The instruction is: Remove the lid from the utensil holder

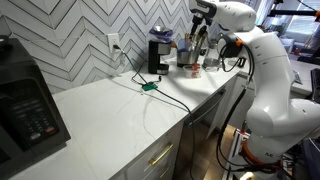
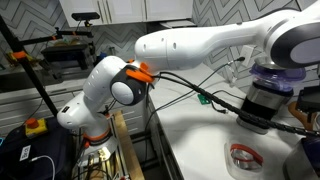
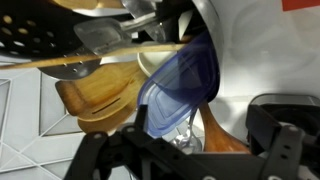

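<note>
My gripper (image 3: 186, 140) stood wide, holding nothing, close to the one lid (image 3: 182, 82). That lid lay tilted among the utensils in the one utensil holder (image 1: 188, 58), beside one wooden spoon (image 3: 95, 102) and near one black slotted spatula (image 3: 35, 45).

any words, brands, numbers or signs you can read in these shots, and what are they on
No text can be read in any view.
keypad of the black appliance: button marks too small to read.
round red-rimmed object: too blurred to tell whether it carries any marking.
red patch at the wrist view's top edge: no letters show.
lid and coffee machine: no legible label.
</note>
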Robot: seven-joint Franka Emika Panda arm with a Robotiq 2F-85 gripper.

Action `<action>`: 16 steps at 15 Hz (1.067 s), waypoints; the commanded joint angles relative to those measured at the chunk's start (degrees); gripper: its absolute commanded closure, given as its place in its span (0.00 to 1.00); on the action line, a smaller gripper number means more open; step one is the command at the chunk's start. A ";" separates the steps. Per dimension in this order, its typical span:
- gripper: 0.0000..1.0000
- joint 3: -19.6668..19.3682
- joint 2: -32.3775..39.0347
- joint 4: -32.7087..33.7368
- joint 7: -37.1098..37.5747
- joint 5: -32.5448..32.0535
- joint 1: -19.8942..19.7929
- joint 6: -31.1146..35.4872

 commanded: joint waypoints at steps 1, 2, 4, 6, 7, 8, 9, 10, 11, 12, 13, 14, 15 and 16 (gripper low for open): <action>0.00 2.54 7.14 8.84 0.68 -0.30 -0.92 1.79; 0.00 2.85 8.38 10.31 1.79 -0.30 -1.07 2.50; 0.00 2.74 10.48 12.80 4.05 -1.04 -1.19 2.47; 0.00 2.35 12.24 14.77 6.70 -2.05 -1.29 2.54; 0.00 2.25 13.01 15.57 8.20 -2.44 -1.40 2.53; 0.00 2.12 10.52 10.63 9.51 -2.85 -1.26 5.29; 0.00 2.25 10.49 10.15 10.69 -3.03 -1.39 5.96; 0.00 2.34 10.66 9.92 11.80 -3.27 -1.48 6.82; 0.00 2.45 11.06 10.31 13.10 -3.30 -1.68 7.28; 0.00 2.58 11.59 10.83 14.34 -3.27 -1.77 7.46; 0.00 2.73 11.54 10.62 15.27 -3.20 -1.88 7.19; 0.00 2.94 11.45 10.36 15.78 -3.12 -1.91 6.39; 0.00 3.16 11.46 10.20 16.20 -3.02 -1.92 5.76; 0.10 3.18 11.72 10.36 16.57 -3.17 -1.81 5.37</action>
